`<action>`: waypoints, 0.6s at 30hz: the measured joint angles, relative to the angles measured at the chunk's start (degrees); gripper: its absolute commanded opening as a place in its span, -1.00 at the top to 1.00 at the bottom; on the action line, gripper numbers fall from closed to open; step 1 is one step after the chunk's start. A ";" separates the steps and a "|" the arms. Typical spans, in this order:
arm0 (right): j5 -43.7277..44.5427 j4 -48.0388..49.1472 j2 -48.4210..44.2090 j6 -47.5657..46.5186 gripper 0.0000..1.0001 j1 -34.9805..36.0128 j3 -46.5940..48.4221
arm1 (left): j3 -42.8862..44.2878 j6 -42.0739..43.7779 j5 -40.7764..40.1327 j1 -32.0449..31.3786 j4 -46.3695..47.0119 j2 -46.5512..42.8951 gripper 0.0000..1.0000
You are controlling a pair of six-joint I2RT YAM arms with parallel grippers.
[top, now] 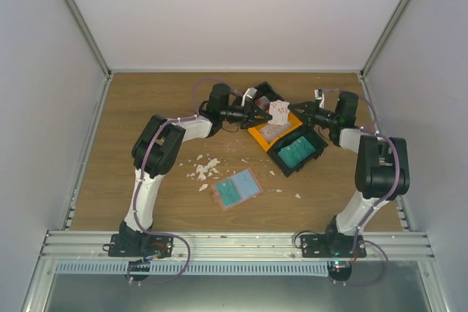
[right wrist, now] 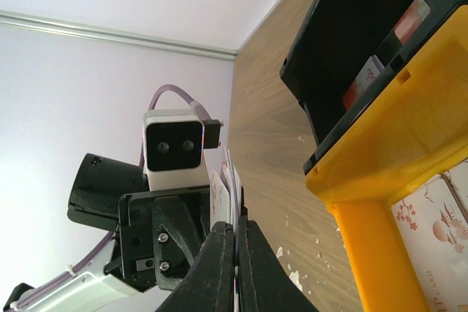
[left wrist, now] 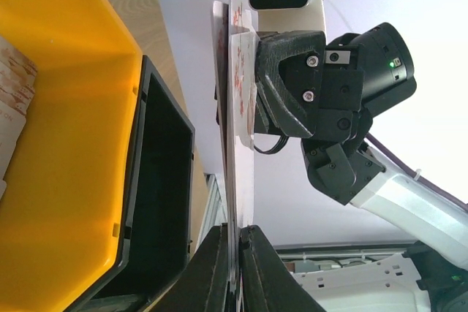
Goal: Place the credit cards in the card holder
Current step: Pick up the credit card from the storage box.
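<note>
White credit cards (left wrist: 241,71) held mid-air, left pincer (left wrist: 235,253) and right pincer (right wrist: 236,253) both clamped on opposite edges. Likely light, stiff, slick; pinch flat faces near an edge

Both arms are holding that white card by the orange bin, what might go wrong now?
The left end effector and right end effector both pinch the white card at its edges; a mistimed release could drop it into or beside the orange bin. The left wrist view suggests two cards together, so one might slip loose.
</note>
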 measured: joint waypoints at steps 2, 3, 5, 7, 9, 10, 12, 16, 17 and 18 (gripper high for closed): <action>0.00 0.02 0.00 -0.02 0.99 -0.02 0.17 | -0.02 -0.11 -0.02 -0.04 0.20 0.00 0.84; -0.04 0.02 0.04 -0.04 0.99 -0.02 0.28 | -0.02 -0.11 -0.04 -0.04 0.31 0.00 0.83; -0.07 0.02 0.09 -0.09 0.99 -0.04 0.37 | -0.11 -0.04 -0.17 -0.04 0.37 0.00 0.83; -0.17 -0.02 0.22 -0.11 0.99 -0.07 0.37 | -0.46 0.22 -0.35 -0.09 0.33 0.00 0.82; -0.35 -0.09 0.35 -0.24 0.99 -0.07 0.37 | -0.85 0.52 -0.48 -0.11 0.35 0.00 0.82; -0.42 -0.13 0.39 -0.26 0.99 -0.07 0.37 | -0.98 0.57 -0.55 -0.15 0.37 0.00 0.81; -0.52 -0.46 0.52 -0.26 0.99 -0.07 0.37 | -1.22 0.74 -0.63 -0.15 0.35 -0.02 0.78; -0.02 -1.14 0.61 -0.42 0.99 -0.28 0.44 | -1.51 1.01 -0.55 -0.15 0.11 0.00 0.76; 0.15 -1.38 0.61 -0.59 0.99 -0.46 0.61 | -1.53 1.01 -0.48 -0.13 -0.09 0.00 0.76; 0.39 -1.64 0.61 -0.74 0.99 -0.70 0.76 | -1.53 1.01 -0.37 -0.15 -0.17 0.00 0.76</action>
